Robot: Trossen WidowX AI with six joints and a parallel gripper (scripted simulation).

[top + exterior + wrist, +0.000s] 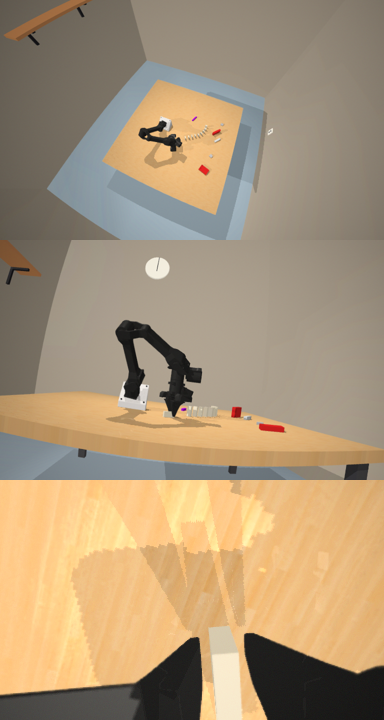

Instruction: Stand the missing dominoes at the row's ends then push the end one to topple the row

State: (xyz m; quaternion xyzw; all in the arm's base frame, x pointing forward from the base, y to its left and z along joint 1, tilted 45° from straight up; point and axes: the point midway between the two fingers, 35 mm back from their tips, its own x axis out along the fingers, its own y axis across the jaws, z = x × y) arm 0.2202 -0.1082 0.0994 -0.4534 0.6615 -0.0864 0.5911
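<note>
A cream domino [167, 414] [227, 680] lies on its long edge on the table, left of the row in the exterior view. My gripper [173, 415] [221, 645] points down at table height around it. The fingers stand on either side of the domino, with a narrow gap on each side in the wrist view, so the gripper is open. The arm hides this domino in the top view. The curved row of several cream dominoes [195, 136] [205, 411] stands upright, to the right of my gripper.
A purple bar [194, 118] [183, 409] lies behind the row. Beyond the row's far end are a red block [216, 132] [236, 412] and a pale bar [217, 140] [247, 417]. A red slab [203, 169] [271, 428] and small grey piece [210, 155] lie farther off.
</note>
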